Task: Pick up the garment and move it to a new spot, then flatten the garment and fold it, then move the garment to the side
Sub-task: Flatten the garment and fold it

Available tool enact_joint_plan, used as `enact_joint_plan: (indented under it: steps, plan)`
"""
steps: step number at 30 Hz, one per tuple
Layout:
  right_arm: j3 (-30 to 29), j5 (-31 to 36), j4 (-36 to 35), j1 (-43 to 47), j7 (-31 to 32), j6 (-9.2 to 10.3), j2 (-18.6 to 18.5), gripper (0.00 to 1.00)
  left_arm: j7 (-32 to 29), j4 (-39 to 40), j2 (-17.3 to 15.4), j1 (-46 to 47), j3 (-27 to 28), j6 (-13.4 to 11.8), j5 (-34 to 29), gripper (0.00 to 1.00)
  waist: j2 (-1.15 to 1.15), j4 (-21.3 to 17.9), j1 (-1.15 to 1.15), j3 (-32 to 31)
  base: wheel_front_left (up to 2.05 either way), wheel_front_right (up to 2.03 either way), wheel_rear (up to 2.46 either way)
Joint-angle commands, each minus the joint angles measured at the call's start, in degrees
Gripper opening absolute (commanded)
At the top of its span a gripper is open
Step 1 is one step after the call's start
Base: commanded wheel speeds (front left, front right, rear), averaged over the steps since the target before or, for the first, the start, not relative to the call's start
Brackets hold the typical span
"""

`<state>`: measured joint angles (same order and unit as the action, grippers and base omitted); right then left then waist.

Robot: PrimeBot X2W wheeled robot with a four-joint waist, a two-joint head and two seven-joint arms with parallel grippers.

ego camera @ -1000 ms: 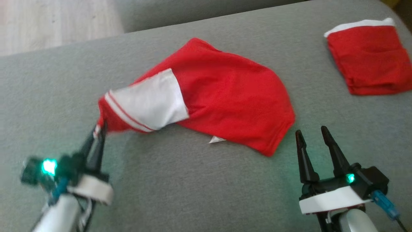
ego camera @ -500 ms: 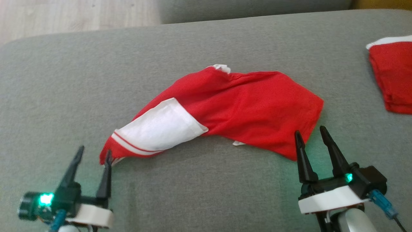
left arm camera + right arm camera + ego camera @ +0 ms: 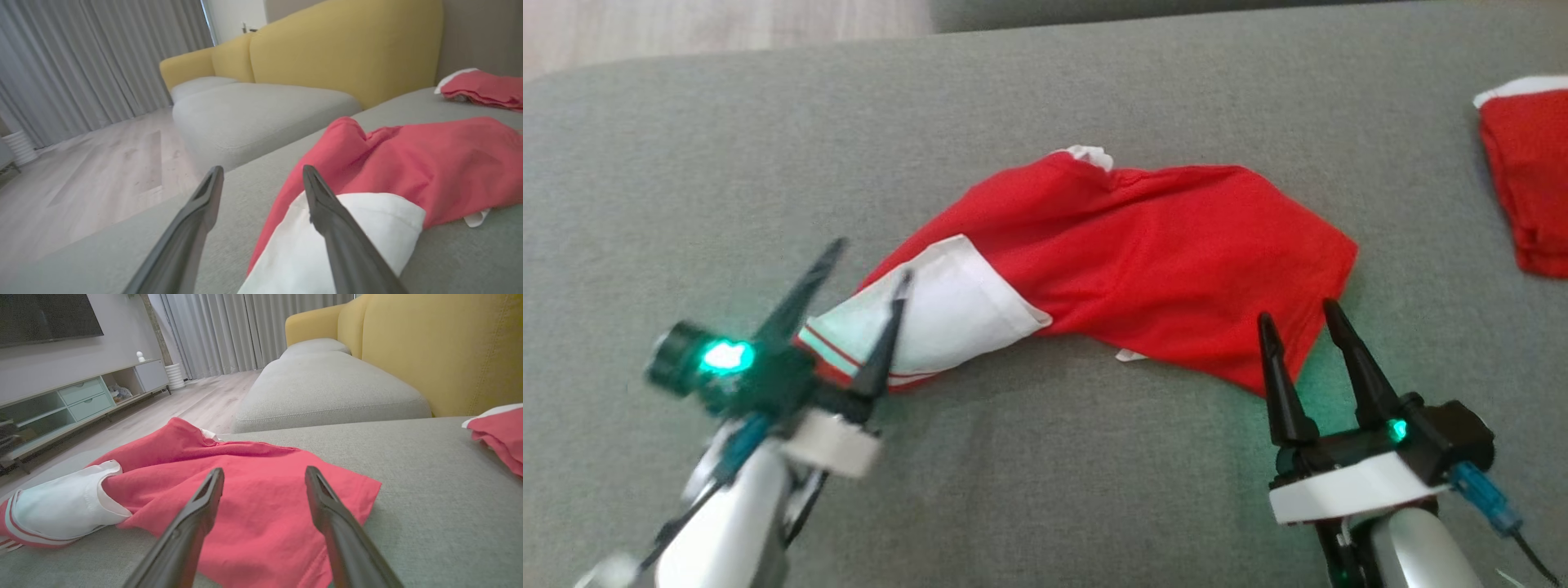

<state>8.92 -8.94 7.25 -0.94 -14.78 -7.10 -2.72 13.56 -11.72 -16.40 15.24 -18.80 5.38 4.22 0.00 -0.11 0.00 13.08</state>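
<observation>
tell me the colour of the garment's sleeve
The sleeve is white with red stripes at its end, clearest in the right wrist view.

A second ago the left gripper [image 3: 873,260] pinched the end of the white sleeve [image 3: 956,306]; it has since let go and advanced, fingers spread over it, while the right gripper [image 3: 1296,311] edged closer to the garment [image 3: 1160,253]

The red T-shirt [image 3: 1168,261] lies sprawled on the grey sofa cushion [image 3: 1045,490], curved in a loose arc, rumpled, its body bunched into soft folds and nowhere near flat. Its white sleeve [image 3: 956,310], red stripes at the cuff, trails out to the left. A sliver of white collar [image 3: 1089,155] peeks at the far edge, and a small white tag [image 3: 1127,355] pokes from the near hem.
</observation>
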Motion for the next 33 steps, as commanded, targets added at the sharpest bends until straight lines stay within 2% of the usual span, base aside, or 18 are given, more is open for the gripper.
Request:
enact_joint_plan:
  steps: [1,7,12,13,15,18,21,24,28,33]
  plan:
    - [1.69,0.11,-1.40,-2.04,-0.22,-0.39,-0.16,1.00,-1.42,-0.32,-0.55,4.13,0.07,0.55,-0.82,1.00,0.00,-0.96,0.00,0.93,0.00,0.00,0.00]
    - [1.60,-0.21,-1.58,-2.85,-0.22,-0.39,-0.16,1.00,-5.80,-6.93,0.35,8.46,-8.21,1.90,-0.14,1.00,0.00,-3.08,0.00,2.80,0.00,0.00,0.00]
    - [1.40,-0.31,-1.58,-2.92,-0.22,-0.39,-0.16,1.00,-7.52,-10.99,-0.65,9.10,-13.76,2.07,2.90,1.00,0.00,-4.02,0.00,3.33,0.00,0.00,0.00]
    - [1.41,-0.34,-1.58,-2.94,-0.22,-0.39,-0.16,1.00,-7.33,-11.54,-1.11,9.33,-14.87,2.08,3.11,0.86,0.00,-4.11,0.00,3.36,0.00,0.00,0.00]
    - [1.38,-0.38,-1.58,-2.91,-0.22,-0.39,-0.16,1.00,-6.61,-12.51,-1.48,9.59,-15.85,2.09,3.66,0.00,0.00,-4.18,0.00,3.30,0.00,0.00,0.00]
    - [1.24,-0.43,-1.51,-2.75,-0.22,-0.39,-0.16,1.00,-4.64,-13.50,-1.59,9.63,-16.45,1.82,3.48,0.00,0.00,-3.98,0.00,3.06,0.00,0.00,0.00]
    - [1.49,-0.41,-1.34,-2.66,-0.22,-0.39,-0.16,1.00,-1.45,-13.67,-1.09,9.54,-16.46,0.23,2.81,0.00,0.00,-3.58,0.00,2.74,0.00,0.00,0.00]
    - [1.51,-0.43,-1.20,-2.64,-0.22,-0.39,-0.16,1.00,0.43,-13.03,0.37,10.14,-17.65,-0.34,1.68,0.00,0.00,-3.06,0.00,2.45,0.00,0.00,0.00]
    - [1.92,-0.38,-0.77,-2.72,-0.22,-0.39,-0.16,1.00,1.22,-10.86,2.91,11.62,-22.13,0.51,-0.74,0.00,0.00,-2.91,0.00,1.69,0.00,0.00,0.00]
    - [1.72,-0.62,-0.80,-2.49,-0.22,-0.39,-0.16,1.00,0.39,-12.21,3.12,10.10,-28.93,1.20,-4.32,0.00,0.00,-3.03,0.00,1.08,0.00,0.00,0.00]
